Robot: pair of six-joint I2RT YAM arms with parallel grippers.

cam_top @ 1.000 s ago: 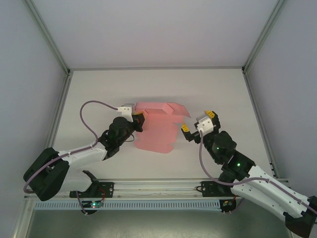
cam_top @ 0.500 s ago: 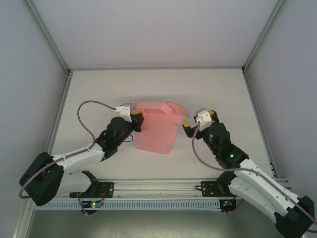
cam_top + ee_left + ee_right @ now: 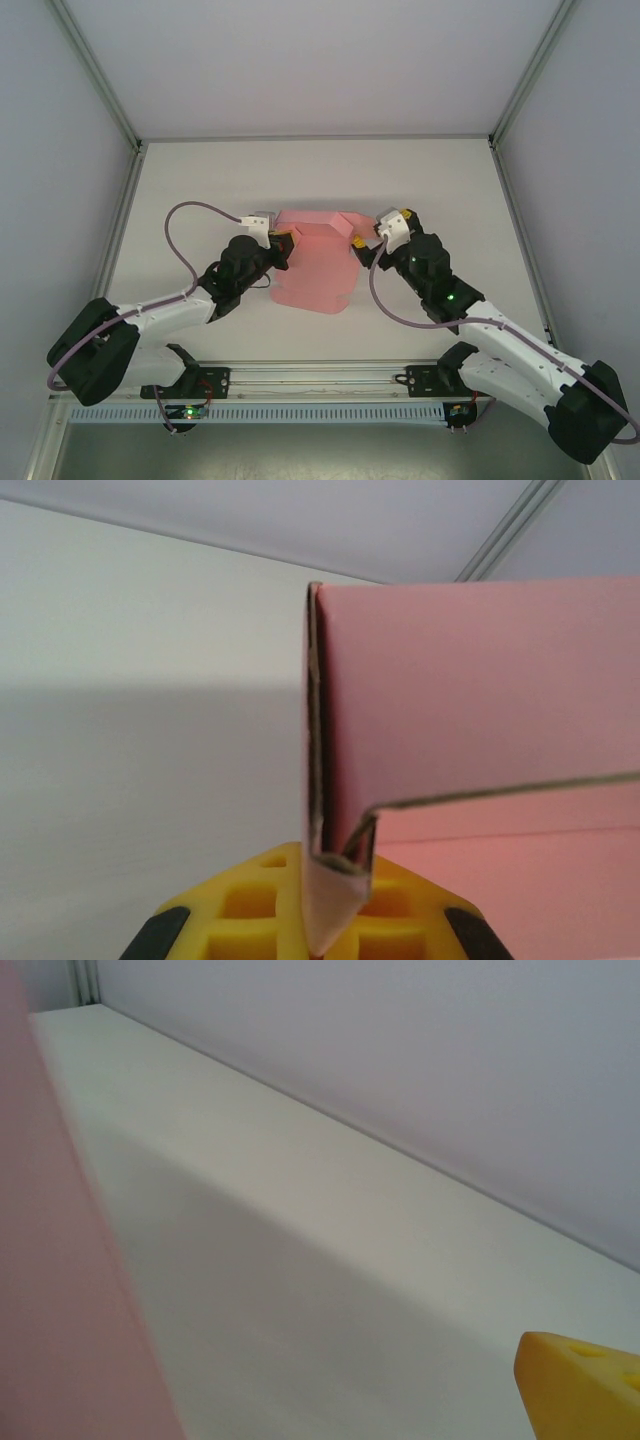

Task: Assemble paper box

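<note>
The paper box [image 3: 315,265] is held part-folded above the middle of the table [image 3: 200,180]. Your left gripper [image 3: 282,245] pinches its left wall edge. The right gripper [image 3: 362,248] sits at the right flap, fingers wide open. You seem mid-fold, so the next move is probably to push that flap inward.

Mid-table the paper box [image 3: 315,268] blocks passage; the table [image 3: 300,170] beyond lies open.

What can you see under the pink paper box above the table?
The white table shows around the paper box, which is held above it. The card covers the surface beneath, so anything lying there cannot be seen.
</note>
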